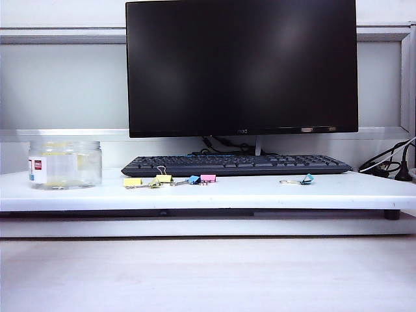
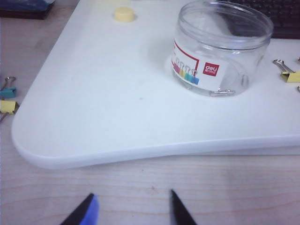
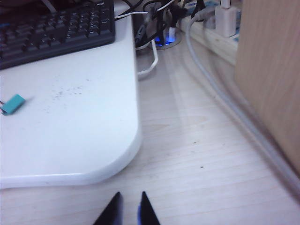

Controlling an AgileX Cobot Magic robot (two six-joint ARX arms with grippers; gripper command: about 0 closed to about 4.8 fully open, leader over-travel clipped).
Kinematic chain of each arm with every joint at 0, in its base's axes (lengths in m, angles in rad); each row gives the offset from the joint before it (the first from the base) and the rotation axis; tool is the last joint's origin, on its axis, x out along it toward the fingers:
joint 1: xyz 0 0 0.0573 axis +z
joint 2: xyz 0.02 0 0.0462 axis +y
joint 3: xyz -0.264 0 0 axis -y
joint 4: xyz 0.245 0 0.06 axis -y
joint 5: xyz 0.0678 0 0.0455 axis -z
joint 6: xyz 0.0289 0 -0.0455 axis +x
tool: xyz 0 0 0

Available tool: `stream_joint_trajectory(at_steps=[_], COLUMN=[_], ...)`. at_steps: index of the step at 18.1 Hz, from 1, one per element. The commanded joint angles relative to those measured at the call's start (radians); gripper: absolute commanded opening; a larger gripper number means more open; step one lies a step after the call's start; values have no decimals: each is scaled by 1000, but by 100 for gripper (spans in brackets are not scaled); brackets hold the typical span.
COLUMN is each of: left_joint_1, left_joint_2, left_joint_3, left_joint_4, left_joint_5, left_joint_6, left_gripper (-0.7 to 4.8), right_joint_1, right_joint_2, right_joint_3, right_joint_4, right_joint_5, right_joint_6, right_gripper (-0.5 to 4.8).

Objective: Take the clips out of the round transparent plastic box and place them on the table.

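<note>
Two claws are under my control, and neither holds anything. My left claw (image 2: 133,208) shows only its two dark fingertips, one blue on its inner face, standing apart over the pale wooden surface in front of the white worktop (image 2: 108,108). My right claw (image 3: 127,208) has its tips drawn almost together, with only a sliver between them, low over the same wood beside the worktop's other rounded corner.

Moving outward from the left claw, I cross the worktop's curved front edge and reach the round transparent plastic box (image 2: 220,47). It stands upright with its mouth open to the top and its red-logo label facing the camera. It lies ahead of the left claw and off to one side, well apart from it. In the exterior view it sits at the worktop's left end, so I judge the left arm much the nearer. Through the wall I see one thin wire handle low down; how many clips remain inside I cannot tell.

Further out, pale-yellow clips (image 1: 148,181) already lie on the worktop in front of the black keyboard (image 1: 234,165), beside a blue and a pink clip (image 1: 201,179). A teal clip (image 3: 13,104) lies alone nearer the right claw.
</note>
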Motion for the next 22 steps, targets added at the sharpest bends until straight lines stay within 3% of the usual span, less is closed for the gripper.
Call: stream_joint_trajectory(at_steps=[1,7,19,22], left_joint_1=[-2,-2,-2,-2], left_joint_2=[-3,-3,-3,-3], left_joint_3=[-6,-15,-16,-16], left_joint_4=[16,23,26,27], left_joint_5=[19,19,19,19], left_joint_6=[6,7,11,11], left_gripper=[204,204,204,204], right_joint_1=[0,0,0,0], right_joint_2=[29,107,122,122], right_joint_3=[2,2,3,3], right_joint_4=[-17,-17,-17,-17], right_joint_5=[9,16,11,-35], right_joint_6=[-26,-27,-146,-145], right_gripper=[49,50,53,53])
